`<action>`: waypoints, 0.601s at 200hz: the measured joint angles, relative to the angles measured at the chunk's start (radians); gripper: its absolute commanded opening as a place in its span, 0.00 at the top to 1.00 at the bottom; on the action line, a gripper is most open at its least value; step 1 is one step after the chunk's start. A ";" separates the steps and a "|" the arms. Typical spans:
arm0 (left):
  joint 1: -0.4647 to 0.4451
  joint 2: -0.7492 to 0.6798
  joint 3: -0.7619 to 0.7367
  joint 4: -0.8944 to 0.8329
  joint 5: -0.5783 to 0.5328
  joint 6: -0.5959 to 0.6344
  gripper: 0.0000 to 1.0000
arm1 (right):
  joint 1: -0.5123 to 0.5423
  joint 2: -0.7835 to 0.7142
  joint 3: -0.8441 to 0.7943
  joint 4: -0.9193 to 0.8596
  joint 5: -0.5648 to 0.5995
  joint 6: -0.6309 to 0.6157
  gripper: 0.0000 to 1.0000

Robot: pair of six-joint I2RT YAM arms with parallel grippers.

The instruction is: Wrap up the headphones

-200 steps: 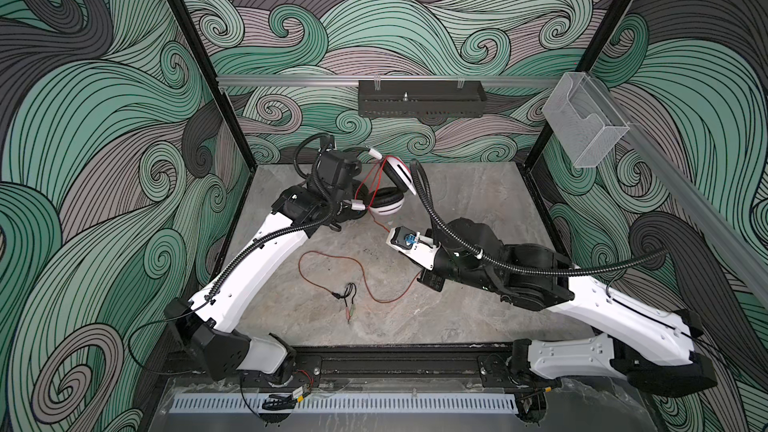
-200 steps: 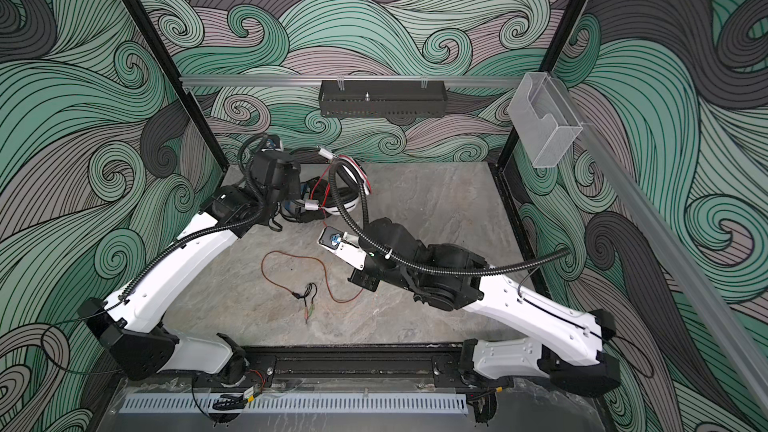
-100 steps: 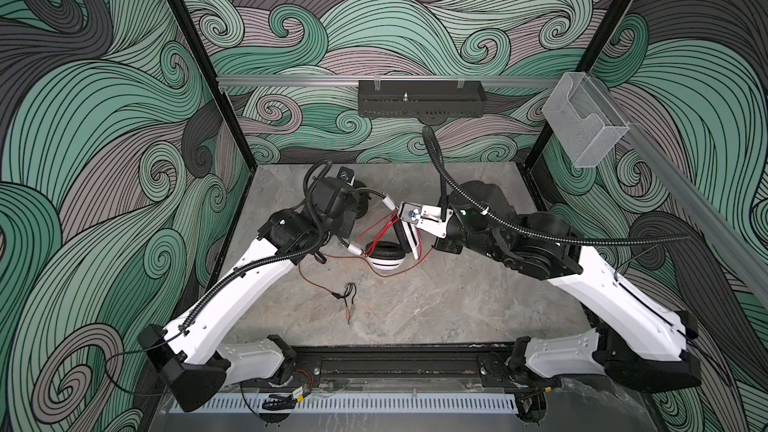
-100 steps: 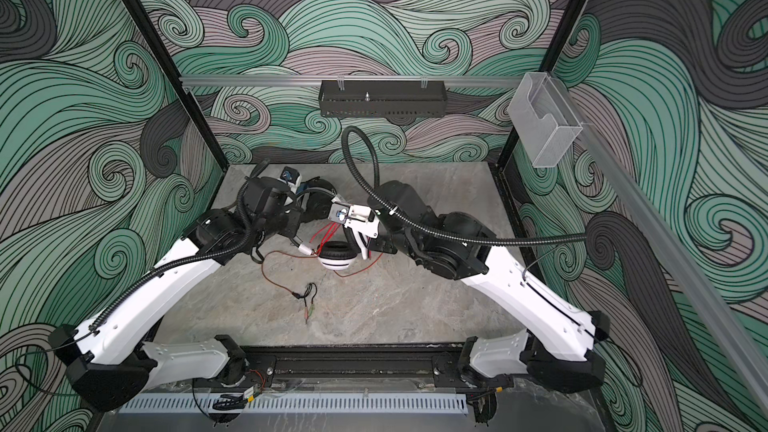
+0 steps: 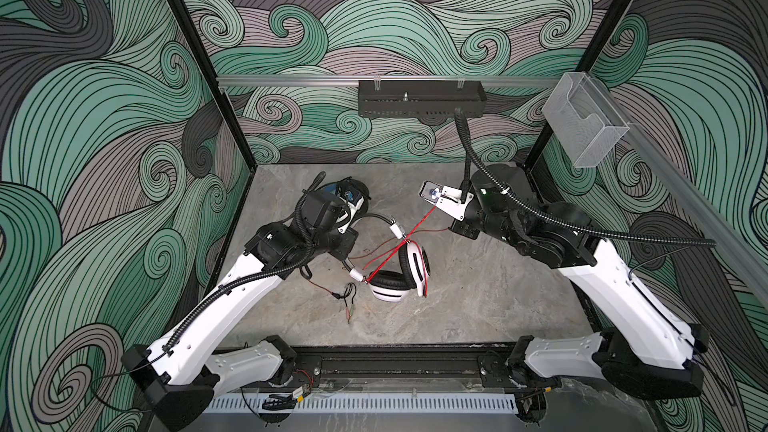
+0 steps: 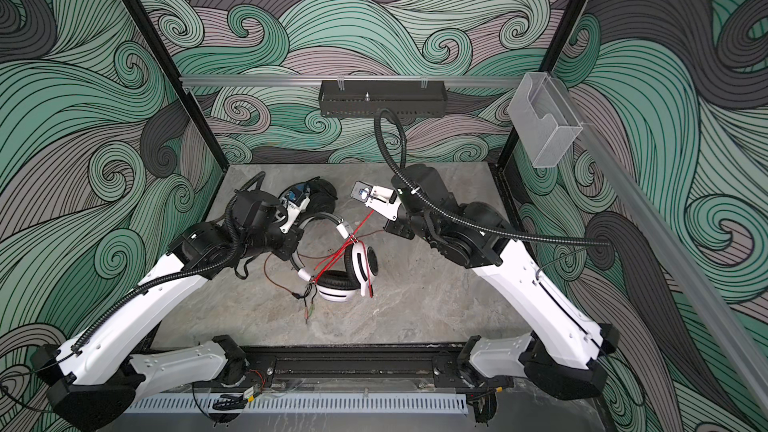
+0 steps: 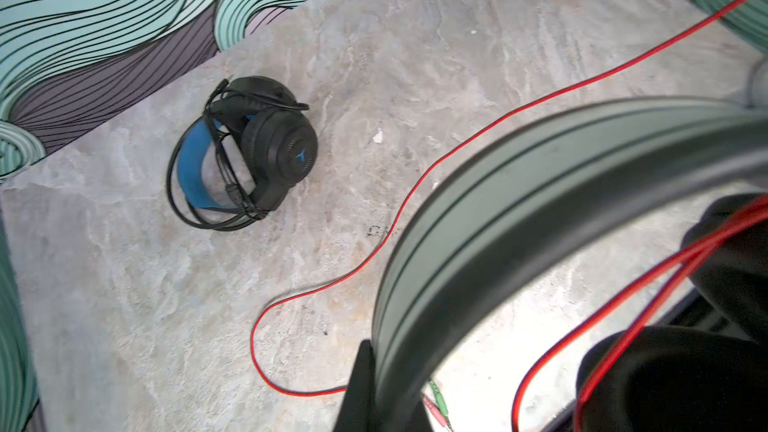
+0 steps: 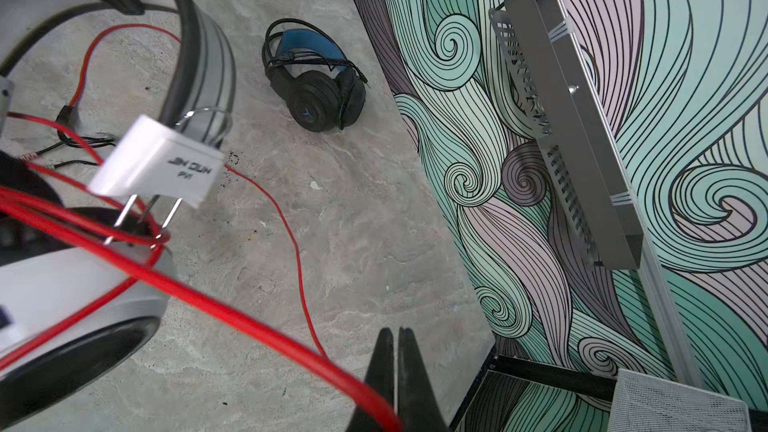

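The white headphones (image 5: pixel 399 280) (image 6: pixel 336 288), with black cushions, hang in the air over mid-table. My left gripper (image 7: pixel 386 392) is shut on their grey headband (image 7: pixel 498 184). Their red cable (image 5: pixel 399 247) (image 8: pixel 249 326) crosses the ear-cup yokes in a few strands and runs taut into my right gripper (image 8: pixel 397 351), which is shut on it. The slack cable lies on the table and ends in green and pink plugs (image 5: pixel 349 309). The black headphones (image 7: pixel 245 147) (image 8: pixel 316 76), blue-lined and with their black cable wound round them, lie at the back left, partly hidden in both top views.
A black rack (image 5: pixel 419 103) hangs on the back wall. A white mesh holder (image 5: pixel 586 126) sits on the right rail. Patterned walls close the grey stone table (image 5: pixel 478 305) on three sides, and a black rail (image 5: pixel 395 363) runs along its front.
My left gripper brought the white headphones from the back left down over mid-table. My right gripper swung from the front middle to the back right, drawing the red cable taut.
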 measured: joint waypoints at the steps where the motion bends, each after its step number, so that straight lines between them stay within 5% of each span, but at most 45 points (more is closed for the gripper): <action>1: 0.000 -0.001 0.000 0.000 0.003 0.000 1.00 | -0.002 0.000 0.000 0.000 -0.002 0.002 1.00; 62: 0.000 -0.046 0.069 -0.002 0.173 -0.047 1.00 | -0.067 -0.044 -0.137 0.077 -0.105 0.097 1.00; 120: 0.000 -0.024 0.256 0.010 0.201 -0.134 1.00 | -0.165 -0.120 -0.297 0.258 -0.286 0.232 0.93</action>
